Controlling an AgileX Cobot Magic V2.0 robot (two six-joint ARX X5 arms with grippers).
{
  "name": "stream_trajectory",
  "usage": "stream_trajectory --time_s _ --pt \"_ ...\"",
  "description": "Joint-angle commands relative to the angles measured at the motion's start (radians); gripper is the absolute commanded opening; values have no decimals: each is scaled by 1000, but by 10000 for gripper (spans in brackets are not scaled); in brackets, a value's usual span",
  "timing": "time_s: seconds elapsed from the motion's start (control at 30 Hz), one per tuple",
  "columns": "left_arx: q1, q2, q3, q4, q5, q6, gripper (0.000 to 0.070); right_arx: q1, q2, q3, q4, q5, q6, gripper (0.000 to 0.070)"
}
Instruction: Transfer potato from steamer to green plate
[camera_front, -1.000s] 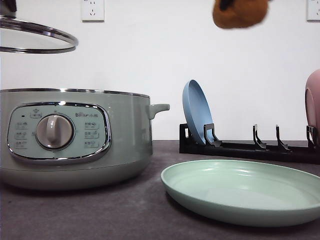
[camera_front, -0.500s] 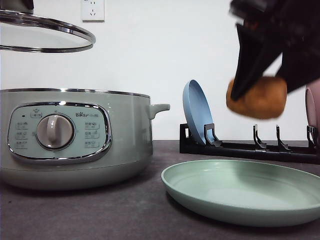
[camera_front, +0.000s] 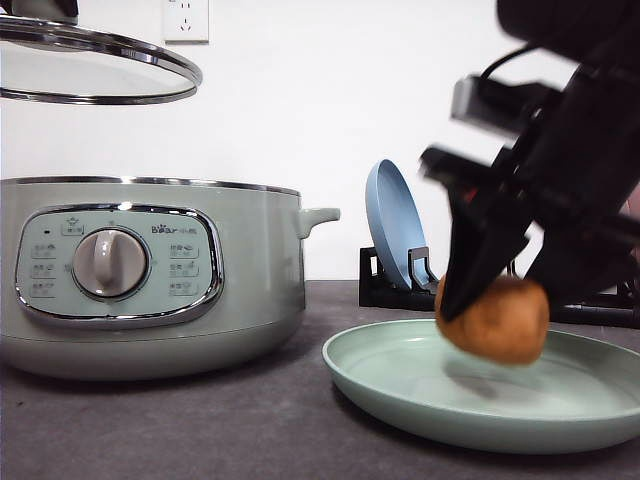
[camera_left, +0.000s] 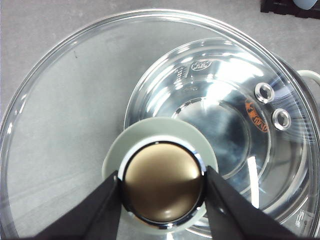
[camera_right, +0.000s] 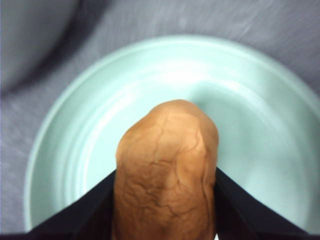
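Note:
The orange-brown potato (camera_front: 495, 319) hangs just above the green plate (camera_front: 400, 385), held by my right gripper (camera_front: 500, 300), which is shut on it. The right wrist view looks down on the potato (camera_right: 167, 167) between the black fingers (camera_right: 95, 207), with the green plate (camera_right: 260, 115) spread beneath it. The pale green steamer (camera_front: 240, 280) stands at the left with no lid on it. My left gripper (camera_left: 162, 187) is shut on the lid's knob (camera_left: 162, 182) and holds the glass lid (camera_front: 100, 70) up over the steamer. Through the glass I see the steamer's bare metal pot (camera_left: 220, 110).
A black dish rack (camera_front: 400, 285) stands behind the green plate with a blue plate (camera_front: 393, 222) upright in it. A wall socket (camera_front: 185, 18) is on the white wall. Dark grey table runs along the front.
My right gripper has come down with the potato from the top of the front view to just over the green plate. The held lid has drifted a little to the right.

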Motion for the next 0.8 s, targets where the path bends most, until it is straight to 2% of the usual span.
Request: stream_trajectory --time_s 0.0,0.2,0.43,0.77 --pt "-7 -2 41 33 3 0 1 11 35 6 9 2 20 135" --pt "-24 -2 41 32 4 0 1 15 75 6 -6 2 19 361" --pt "-57 -2 41 31 6 0 1 15 61 8 -13 3 15 566" --pt "-102 10 41 48 12 0 1 14 -104 23 -36 31 -3 580"
